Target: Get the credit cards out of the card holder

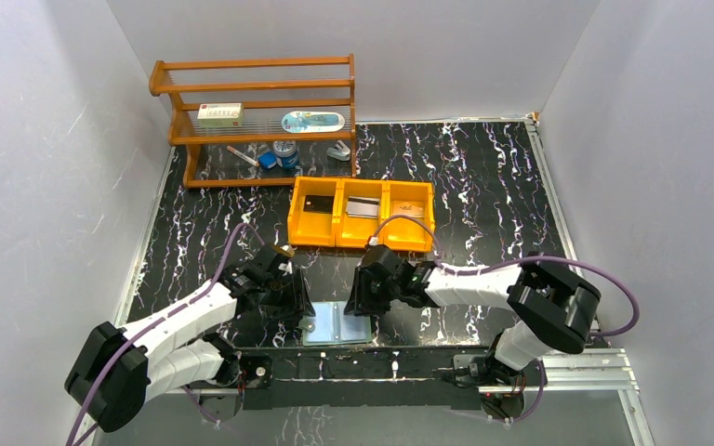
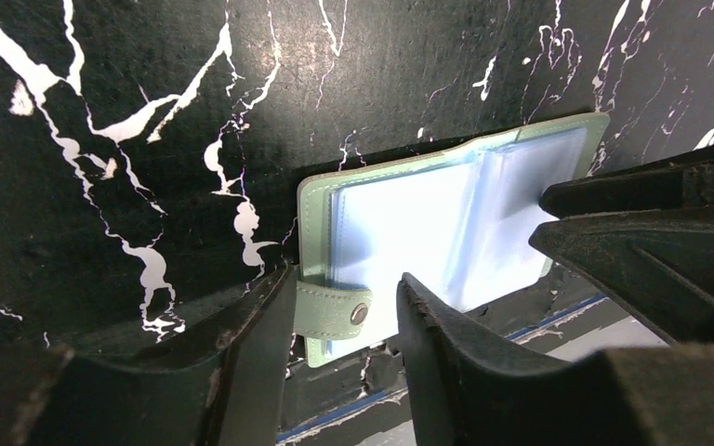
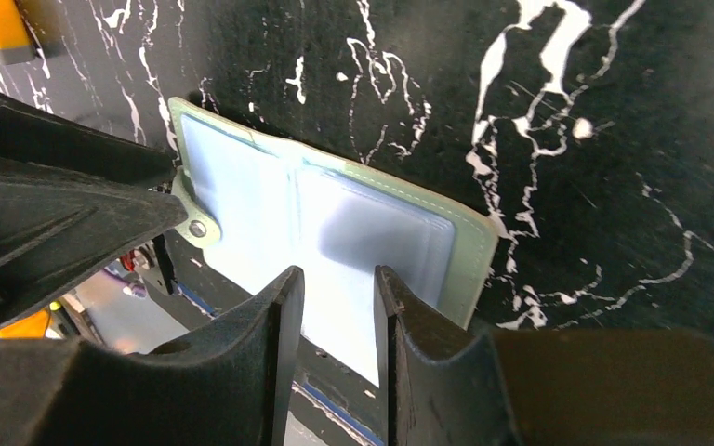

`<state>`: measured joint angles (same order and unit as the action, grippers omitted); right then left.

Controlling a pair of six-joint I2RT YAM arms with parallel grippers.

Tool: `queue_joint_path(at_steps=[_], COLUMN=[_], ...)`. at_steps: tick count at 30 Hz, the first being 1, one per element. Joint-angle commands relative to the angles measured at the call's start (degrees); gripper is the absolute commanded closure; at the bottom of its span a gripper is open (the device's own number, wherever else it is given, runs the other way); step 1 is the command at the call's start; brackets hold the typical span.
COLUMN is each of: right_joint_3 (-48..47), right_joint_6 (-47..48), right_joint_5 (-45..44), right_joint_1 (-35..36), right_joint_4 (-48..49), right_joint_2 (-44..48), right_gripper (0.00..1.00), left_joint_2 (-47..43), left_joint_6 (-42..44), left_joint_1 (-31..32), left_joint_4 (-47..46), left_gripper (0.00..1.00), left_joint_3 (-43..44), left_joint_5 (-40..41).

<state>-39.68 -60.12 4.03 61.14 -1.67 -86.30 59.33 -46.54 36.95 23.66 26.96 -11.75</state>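
As wrist views show holder (image 2: 437,232), overhead adds cards (image 1: 363,206).

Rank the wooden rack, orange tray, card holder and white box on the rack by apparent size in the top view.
Largest to smallest:
1. wooden rack
2. orange tray
3. card holder
4. white box

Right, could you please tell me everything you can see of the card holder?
The card holder lies open and flat at the table's near edge: a muted-green stitched cover, leather-like, with pale glossy clear pockets that look empty. Its snap strap is folded inward over one panel between the left gripper's parted fingers; the right gripper stands over the other panel's far part. Contact is unclear.
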Motion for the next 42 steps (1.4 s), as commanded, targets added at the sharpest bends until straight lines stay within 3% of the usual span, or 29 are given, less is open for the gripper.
queue_joint_path(at_steps=[1,6,14,26,35,42], right_joint_3=[-0.6,-4.5,-7.8,-6.7,-9.9,-13.1], right_joint_6=[-0.9,0.8,3.7,3.7,3.0,4.7], right_joint_5=[1.3,-1.5,-9.2,-3.3,-6.2,-6.0], right_joint_1=[0.4,0.8,1.1,2.0,3.3,4.1], right_joint_4=[0.9,-3.7,-17.0,-9.9,-13.1,-12.8], right_joint_2=[-2.9,-1.8,3.4,-1.4,-5.1,-5.3], right_gripper=[0.58,0.58,0.57,0.6,0.6,0.69], left_joint_2=[-0.2,-0.3,-0.9,-0.8,-0.9,-0.9], left_joint_6=[0.0,-0.2,-0.1,0.1,0.1,-0.1], left_joint_1=[0.8,1.3,1.3,1.4,1.4,1.6], left_joint_4=[-0.9,-1.2,-1.5,-1.8,-2.2,-2.9], left_gripper=[0.62,0.68,0.7,0.71,0.75,0.78], left_joint_3=[-1.3,-1.8,-1.9,-2.0,-2.3,-2.8], left_joint_5=[0.2,0.8,1.1,0.2,-0.5,-0.8])
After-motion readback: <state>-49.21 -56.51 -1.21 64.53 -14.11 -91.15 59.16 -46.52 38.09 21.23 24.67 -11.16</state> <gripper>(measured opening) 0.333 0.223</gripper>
